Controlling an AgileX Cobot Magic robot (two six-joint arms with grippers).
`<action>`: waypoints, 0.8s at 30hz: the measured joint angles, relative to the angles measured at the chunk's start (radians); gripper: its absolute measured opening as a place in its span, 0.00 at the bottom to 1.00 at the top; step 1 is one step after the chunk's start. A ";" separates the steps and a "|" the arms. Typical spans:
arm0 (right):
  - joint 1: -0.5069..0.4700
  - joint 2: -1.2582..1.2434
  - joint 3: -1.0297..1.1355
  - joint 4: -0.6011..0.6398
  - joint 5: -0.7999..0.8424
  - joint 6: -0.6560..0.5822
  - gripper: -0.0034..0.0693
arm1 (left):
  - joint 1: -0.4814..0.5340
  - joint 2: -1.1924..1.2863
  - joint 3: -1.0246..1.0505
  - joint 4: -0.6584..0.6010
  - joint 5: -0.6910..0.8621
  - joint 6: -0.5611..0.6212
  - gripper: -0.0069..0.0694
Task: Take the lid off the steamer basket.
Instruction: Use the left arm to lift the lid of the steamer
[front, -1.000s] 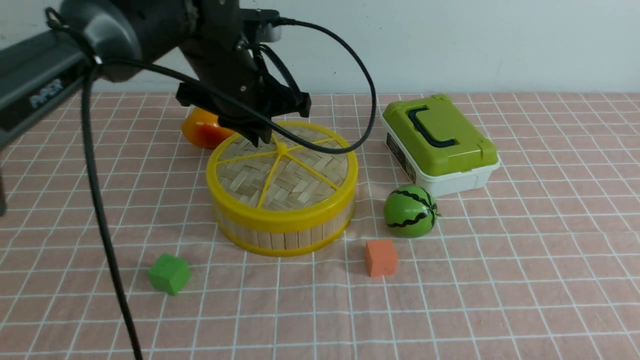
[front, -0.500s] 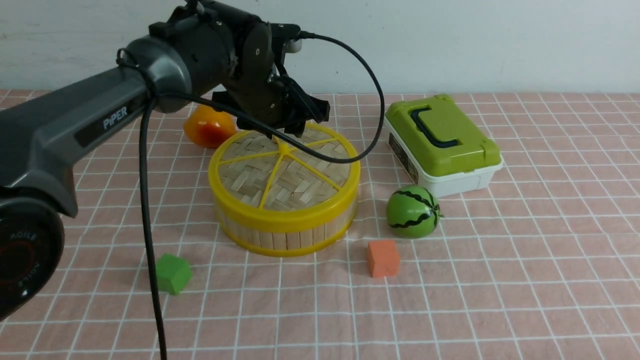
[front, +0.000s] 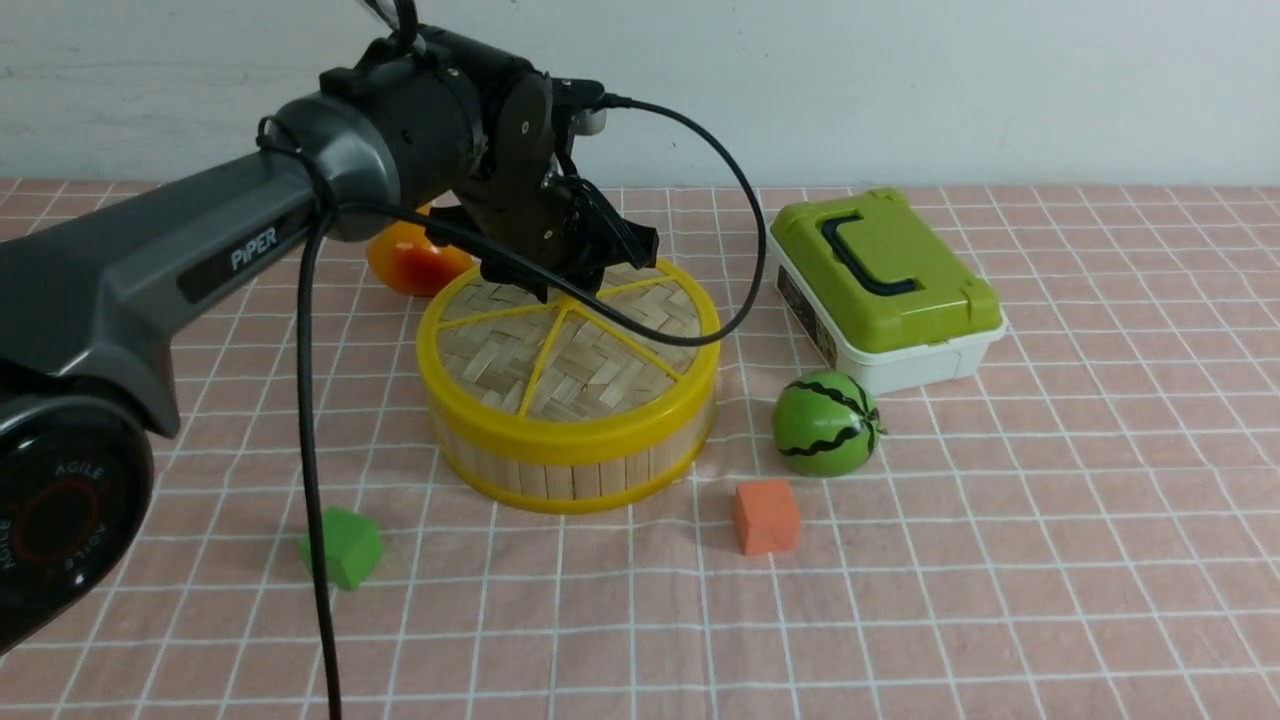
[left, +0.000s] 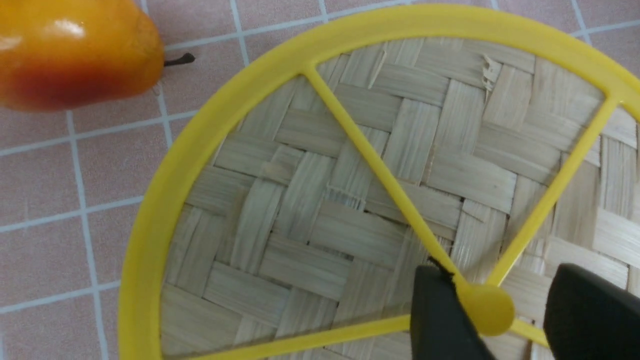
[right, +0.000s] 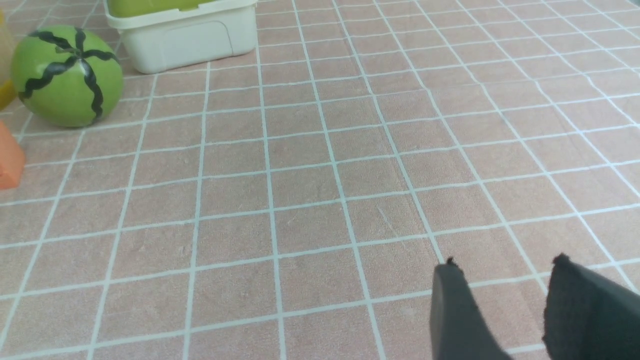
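The steamer basket (front: 560, 470) stands mid-table with light wood slat walls and yellow rims. The lid (front: 590, 365), woven bamboo with yellow rim and spokes, lies on top of it and also shows in the left wrist view (left: 310, 200). My left gripper (front: 570, 290) is low over the lid's centre. In the left wrist view the gripper (left: 500, 275) is open, with one black finger on each side of the yellow hub (left: 486, 311); one finger touches the hub. My right gripper (right: 505, 262) is open and empty over bare cloth, out of the front view.
An orange-yellow fruit (front: 410, 260) lies behind the basket on the left. A white box with a green lid (front: 880, 280) stands to the right. A toy watermelon (front: 823, 422), an orange cube (front: 765, 515) and a green cube (front: 342, 548) lie in front.
My left gripper has moved right across the lid to its hub and come down lower. The lid and basket have not moved.
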 joint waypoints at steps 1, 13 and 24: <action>0.000 0.000 0.000 0.000 0.000 0.000 0.38 | 0.000 0.000 0.000 0.001 0.001 0.000 0.46; 0.000 0.000 0.000 0.000 0.000 0.000 0.38 | 0.000 0.000 0.000 0.003 0.004 0.000 0.42; 0.000 0.000 0.000 0.000 0.000 0.000 0.38 | 0.000 0.000 0.000 0.003 -0.003 0.000 0.42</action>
